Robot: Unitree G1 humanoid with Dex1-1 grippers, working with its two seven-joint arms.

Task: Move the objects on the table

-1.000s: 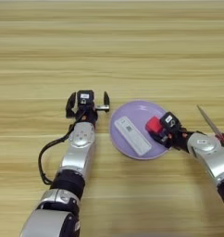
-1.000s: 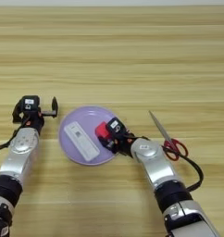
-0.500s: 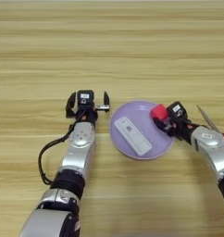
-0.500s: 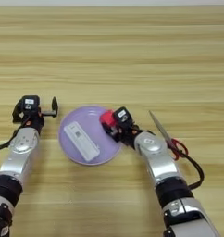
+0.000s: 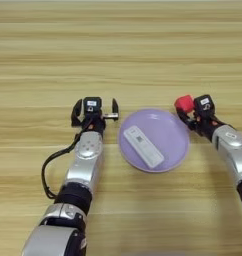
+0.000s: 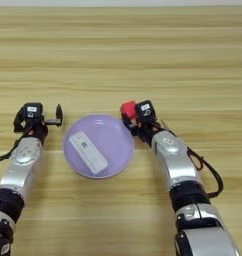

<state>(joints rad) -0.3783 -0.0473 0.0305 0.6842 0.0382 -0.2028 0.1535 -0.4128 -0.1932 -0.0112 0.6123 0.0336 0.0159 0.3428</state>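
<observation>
The light-wood table [image 5: 121,55] fills the view. On it sits the round lilac plate [image 5: 168,130], and the flat white bar [image 5: 143,146] lies slanted on the left half of the plate. The left gripper [image 5: 93,108] is held above the table just left of the plate, with its two black fingers spread apart and nothing between them. The right gripper [image 6: 130,116] is at the upper right rim of the plate, its fingers clamped on the small red cube [image 6: 128,109].
</observation>
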